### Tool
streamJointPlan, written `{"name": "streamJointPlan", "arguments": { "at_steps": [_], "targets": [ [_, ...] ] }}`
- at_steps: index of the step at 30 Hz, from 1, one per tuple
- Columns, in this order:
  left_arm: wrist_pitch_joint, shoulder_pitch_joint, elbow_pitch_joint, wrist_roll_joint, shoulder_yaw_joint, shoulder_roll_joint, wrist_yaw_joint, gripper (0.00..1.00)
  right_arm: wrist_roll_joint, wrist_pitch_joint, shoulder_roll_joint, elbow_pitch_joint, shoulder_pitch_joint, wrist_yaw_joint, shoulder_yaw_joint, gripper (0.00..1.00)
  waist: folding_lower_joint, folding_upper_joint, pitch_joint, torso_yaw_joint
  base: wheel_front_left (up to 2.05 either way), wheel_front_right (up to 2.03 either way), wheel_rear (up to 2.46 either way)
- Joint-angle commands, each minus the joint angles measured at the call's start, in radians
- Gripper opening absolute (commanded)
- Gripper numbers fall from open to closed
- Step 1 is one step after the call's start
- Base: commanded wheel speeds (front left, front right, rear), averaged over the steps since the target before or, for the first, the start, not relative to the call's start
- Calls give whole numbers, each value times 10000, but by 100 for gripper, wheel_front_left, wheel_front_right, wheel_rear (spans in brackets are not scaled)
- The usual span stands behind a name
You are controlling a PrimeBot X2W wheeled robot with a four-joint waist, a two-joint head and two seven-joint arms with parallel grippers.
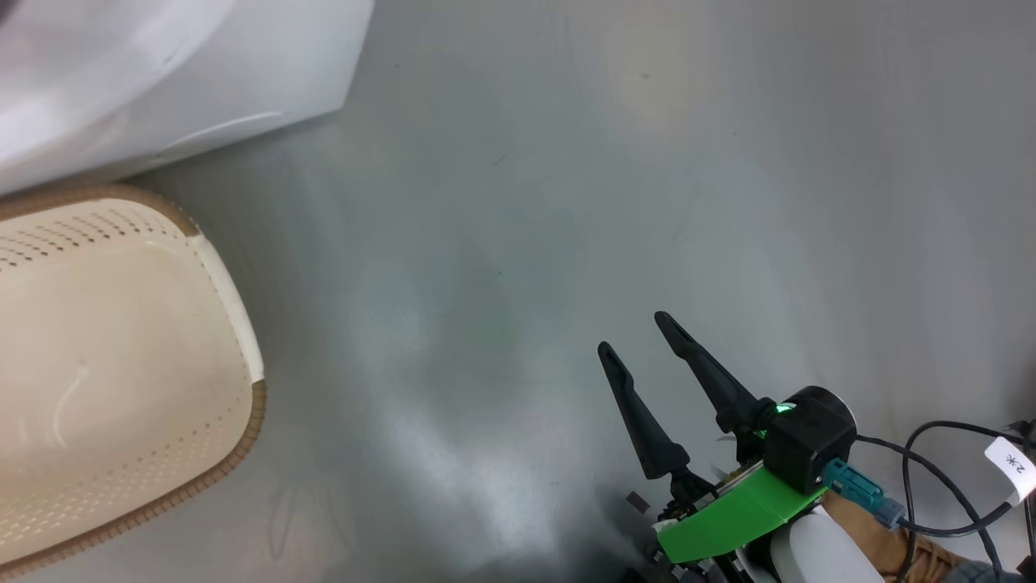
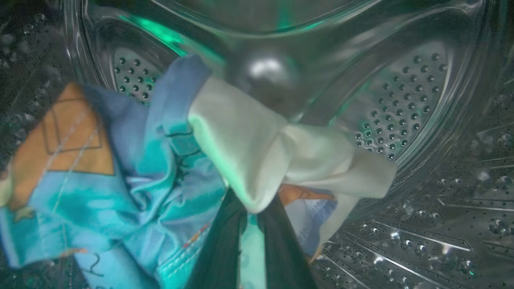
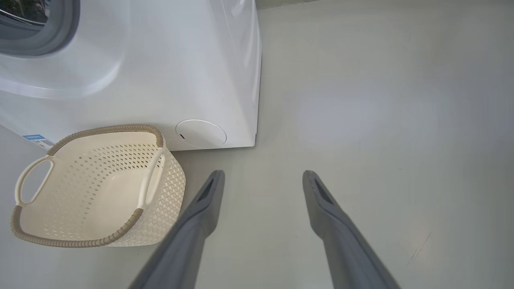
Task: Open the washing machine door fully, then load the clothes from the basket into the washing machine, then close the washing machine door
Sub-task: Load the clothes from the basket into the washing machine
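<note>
Blue fabric with orange print, plus a cream piece: clothes (image 2: 160,168), bunched over and just ahead of the left hand (image 2: 251,204), pinched between fingers pressed nearly together. Probably light, limp and slippery in loose folds, nothing fragile. Best taken at a thick gathered fold, not at a trailing edge. All around that hand, perforated steel drum (image 2: 401,100) of the washing machine (image 3: 160,60). Farther out, right hand (image 1: 634,332) spread wide, gripping nothing, above the grey floor (image 1: 566,162). Off to its left, basket (image 3: 100,242), just beside the machine, no cloth showing inside.
</note>
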Motion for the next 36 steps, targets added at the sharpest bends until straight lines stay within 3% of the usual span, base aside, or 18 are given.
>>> {"name": "streamJointPlan", "arguments": {
  "at_steps": [1,8,9,10,11,25,30,36],
  "targets": [
    [-47,132,-239,122,7,403,80,0,59,-48,-24,-235,440,88,163,100,-2,0,124,-81,0,0,0],
    [-49,230,961,743,-591,467,145,0,90,-48,-24,-183,596,88,160,100,-2,0,22,21,0,0,0],
    [-49,226,1096,782,-638,473,156,7,83,-48,-24,-165,614,88,158,100,-2,0,-25,40,0,0,0],
    [-49,245,1335,794,-659,464,210,37,71,-48,-24,-149,637,88,143,100,-2,0,-76,66,0,0,0],
    [-50,221,1488,828,-707,452,235,100,60,-48,-24,-140,652,88,129,100,-2,0,-105,86,0,0,0],
    [-50,620,3019,436,-616,-214,871,100,-100,-48,-24,46,649,88,-69,100,-2,0,-882,618,0,0,0],
    [-50,1358,2537,240,-420,-498,1211,100,-83,-48,-24,109,481,88,-110,100,-2,0,-1377,864,0,0,0],
    [-50,2933,1479,-55,-44,-1037,1315,100,-34,-48,-24,395,322,88,-60,100,-2,0,-2322,1161,0,0,0]
  ]
}}
